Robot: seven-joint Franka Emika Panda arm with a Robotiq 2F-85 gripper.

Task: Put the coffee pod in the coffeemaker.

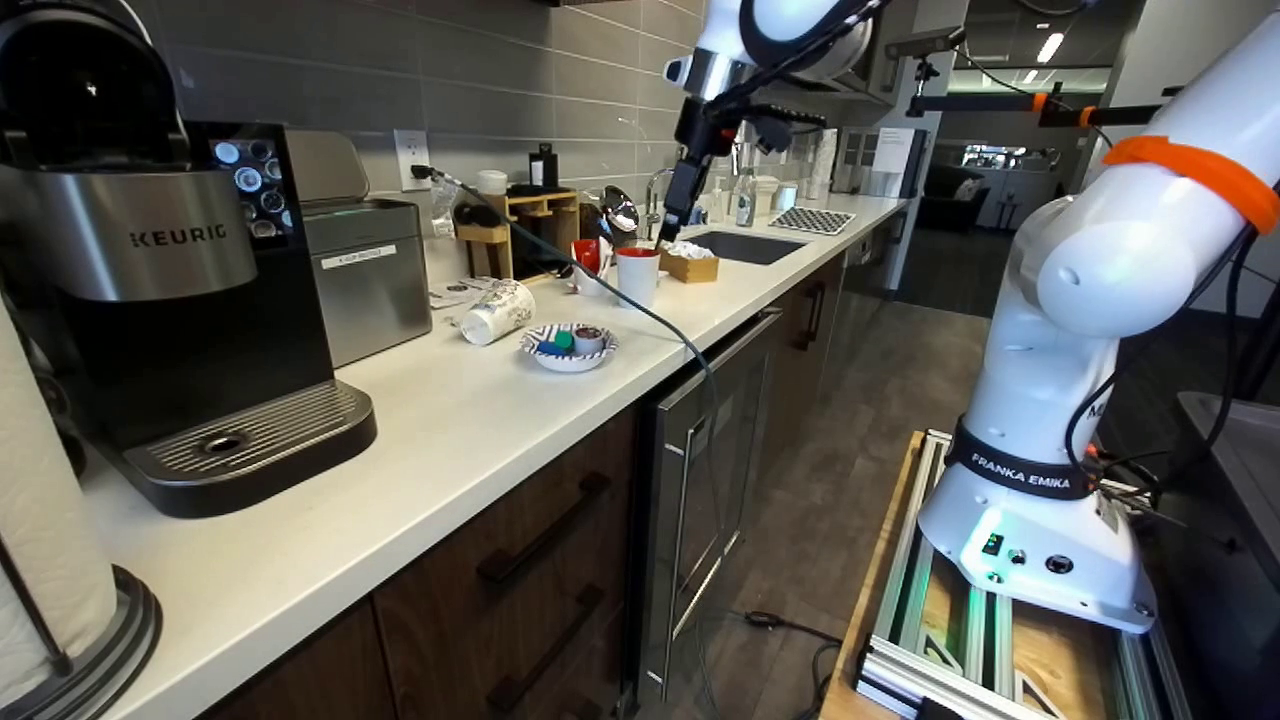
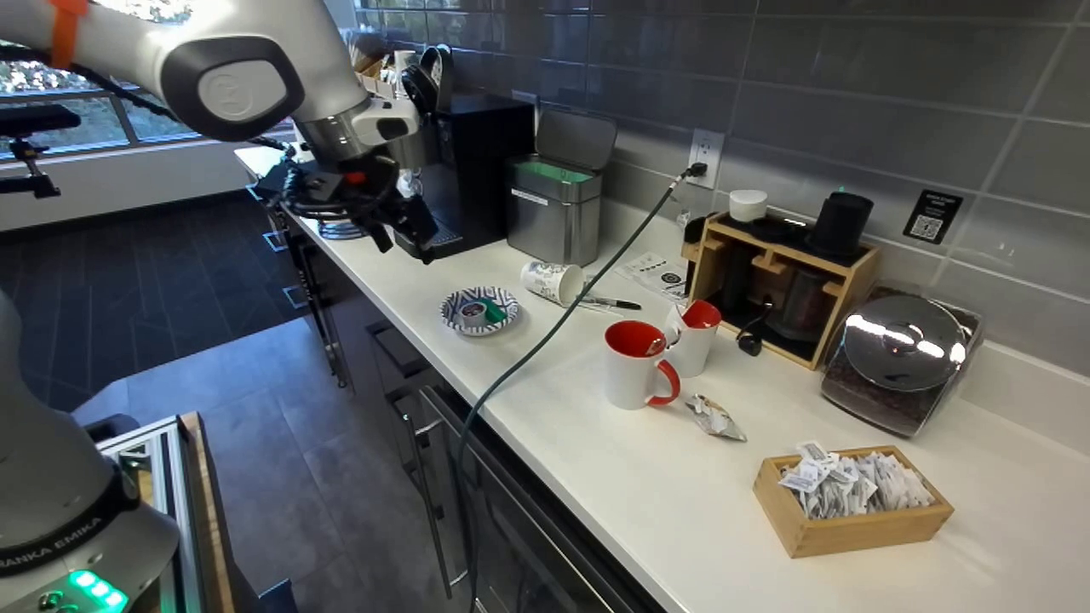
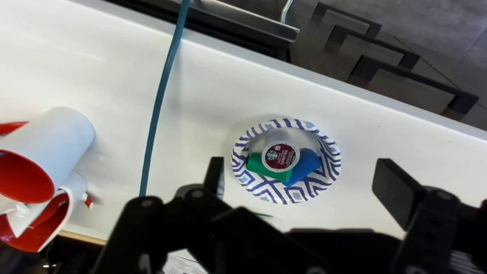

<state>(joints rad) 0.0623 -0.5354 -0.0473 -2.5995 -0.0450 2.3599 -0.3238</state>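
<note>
Wrist view: jaws on the gripper [image 3: 298, 177] are spread pretty wide, and the coffee pod [image 3: 280, 156] is parked in a patterned bowl [image 3: 283, 195]. Coffeemaker [image 1: 190, 260] is set on the same counter [image 1: 450, 420].

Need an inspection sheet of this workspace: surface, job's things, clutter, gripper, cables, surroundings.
Surface: white counter, items spread along it.
Job's things: coffee pod in patterned bowl with green piece and blue piece; coffeemaker, lid apparently raised.
Clutter: paper cup on its side, red-lined mug, second mug beside it, wooden box of packets.
Gripper: open, nothing seen held.
Cables: teal cable from wall outlet, across counter and off its front.
Surroundings: grey tiled wall behind, dark drawers below.
</note>
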